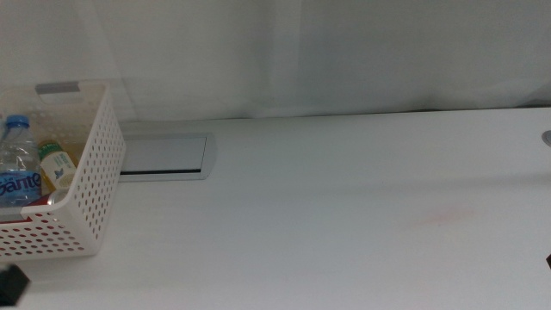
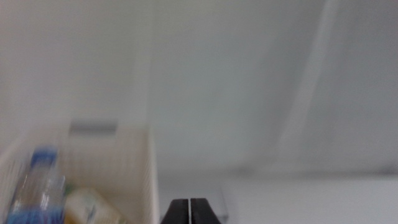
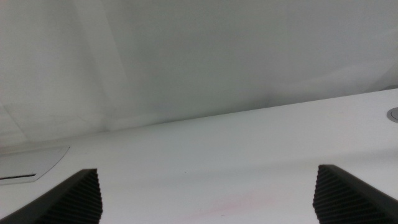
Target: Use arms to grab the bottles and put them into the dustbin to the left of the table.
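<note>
Both bottles, the water bottle [image 1: 17,168] and tea bottle [image 1: 57,165], lie inside the dustbin [image 1: 90,176] at the bench's [image 1: 344,215] nine o'clock. The left gripper [image 2: 189,211] is clenched empty; the right gripper [image 3: 208,202] gapes wide, touching nothing.

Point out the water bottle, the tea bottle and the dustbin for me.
water bottle [image 1: 15,165]: middle view, on its clear upper body below the blue cap.
tea bottle [image 1: 57,167]: middle view, on its cream label.
dustbin [image 1: 93,181]: middle view, on its perforated right wall.
</note>
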